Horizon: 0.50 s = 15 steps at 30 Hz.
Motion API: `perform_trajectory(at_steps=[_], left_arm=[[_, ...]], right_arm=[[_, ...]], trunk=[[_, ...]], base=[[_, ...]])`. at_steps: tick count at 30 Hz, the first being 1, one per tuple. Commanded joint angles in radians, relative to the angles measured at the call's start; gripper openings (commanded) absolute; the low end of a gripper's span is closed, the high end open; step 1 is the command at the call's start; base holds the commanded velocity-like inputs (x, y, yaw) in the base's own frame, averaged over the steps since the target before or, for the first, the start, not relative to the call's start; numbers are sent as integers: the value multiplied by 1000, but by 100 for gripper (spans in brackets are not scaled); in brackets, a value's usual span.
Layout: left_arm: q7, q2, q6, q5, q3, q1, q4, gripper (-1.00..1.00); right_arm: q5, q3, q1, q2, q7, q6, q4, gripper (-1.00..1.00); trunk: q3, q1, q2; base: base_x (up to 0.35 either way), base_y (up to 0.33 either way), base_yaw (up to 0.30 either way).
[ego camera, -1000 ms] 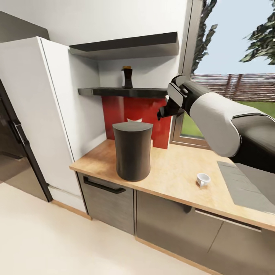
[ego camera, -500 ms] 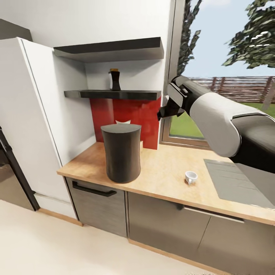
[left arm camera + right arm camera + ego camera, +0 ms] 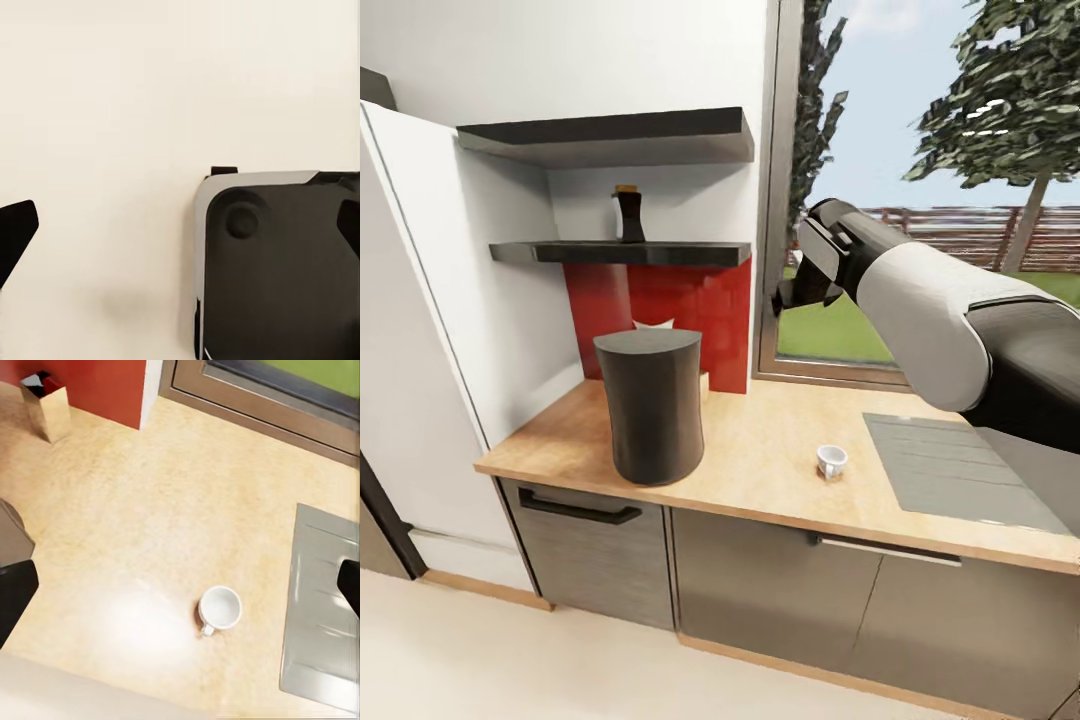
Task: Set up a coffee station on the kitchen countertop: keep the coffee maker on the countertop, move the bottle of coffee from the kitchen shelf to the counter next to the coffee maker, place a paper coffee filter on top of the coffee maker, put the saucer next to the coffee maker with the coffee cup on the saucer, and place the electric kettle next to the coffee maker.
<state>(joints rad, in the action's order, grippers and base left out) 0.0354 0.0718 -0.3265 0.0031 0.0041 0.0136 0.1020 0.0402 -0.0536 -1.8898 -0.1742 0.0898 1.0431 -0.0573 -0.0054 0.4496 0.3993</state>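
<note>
Head view: the coffee maker [image 3: 650, 405] stands on the bench [image 3: 780, 450], the coffee cup [image 3: 831, 461] well to its right, the bottle of coffee [image 3: 627, 215] up on the shelf [image 3: 620, 253]. The right pincer [image 3: 788, 296] hangs raised. Left wrist view: left pincer [image 3: 180, 232] spread over the floor [image 3: 105, 112]. Right wrist view: fingers spread above the cup [image 3: 220, 610].

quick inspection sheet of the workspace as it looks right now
surface: wooden countertop, grey drainboard set into it
job's things: dark coffee maker upright on the countertop; bottle of coffee on the lower shelf; white coffee cup upright on bare counter, no saucer under it
clutter: small metal box by the red backsplash
grippers: right pincer open above the counter, empty; left pincer open, empty
cables: nothing seen
surroundings: window, trees, fence
</note>
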Motion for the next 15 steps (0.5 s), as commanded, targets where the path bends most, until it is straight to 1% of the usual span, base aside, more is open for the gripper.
perform_trajectory(at_steps=[1, 3, 4, 5, 6, 7, 9, 11, 12, 13, 14, 15], left_arm=[[2, 1, -3, 0, 0, 0, -1, 100], [2, 3, -3, 0, -1, 0, -1, 100], [3, 3, -3, 0, -1, 0, 0, 100], [4, 5, -4, 0, -1, 0, 0, 100], [5, 7, -4, -1, -2, 0, 1, 100], [5, 8, -5, -1, -2, 0, 1, 100], [6, 9, -6, -2, -2, 0, 1, 100], [6, 9, -7, -3, -3, 0, 2, 100], [6, 9, -7, -4, -3, 0, 2, 100], [6, 10, -8, -4, -3, 1, 3, 100], [7, 11, -8, -4, -3, 1, 5, 100], [7, 14, -10, -5, -3, 1, 7, 100]], right_arm=[[3, -5, 0, 0, -2, 4, 0, 100], [4, -5, 5, 22, -4, 4, 1, 100], [3, -5, 22, 47, -4, 4, 1, 100], [2, -5, 54, 77, -5, 4, -2, 100], [2, -5, 77, 96, -5, 4, -5, 100], [1, -5, 83, 104, -5, 0, -5, 100], [1, -5, 91, 124, -5, -50, -5, 100], [1, -5, 115, 148, -5, -130, -4, 100], [1, -5, 125, 154, -5, -156, -3, 100], [1, -5, 164, 171, -6, -242, -3, 100], [2, -5, 191, 179, -6, -302, -3, 100], [4, -5, 237, 194, -7, -420, -2, 100]], trunk=[[0, 0, 1], [0, 0, 1], [0, 0, 1], [0, 0, 1], [0, 0, 1], [0, 0, 1], [0, 0, 1], [0, 0, 1], [0, 0, 1], [0, 0, 1], [0, 0, 1], [0, 0, 1]], base=[[0, 0, -55], [0, 0, -23], [0, 0, -9], [0, 0, -4], [0, 0, -2], [0, 0, 0], [0, 0, 0], [0, 0, 0], [0, 0, 0], [0, 0, 0], [0, 0, 0], [0, 0, 0]])
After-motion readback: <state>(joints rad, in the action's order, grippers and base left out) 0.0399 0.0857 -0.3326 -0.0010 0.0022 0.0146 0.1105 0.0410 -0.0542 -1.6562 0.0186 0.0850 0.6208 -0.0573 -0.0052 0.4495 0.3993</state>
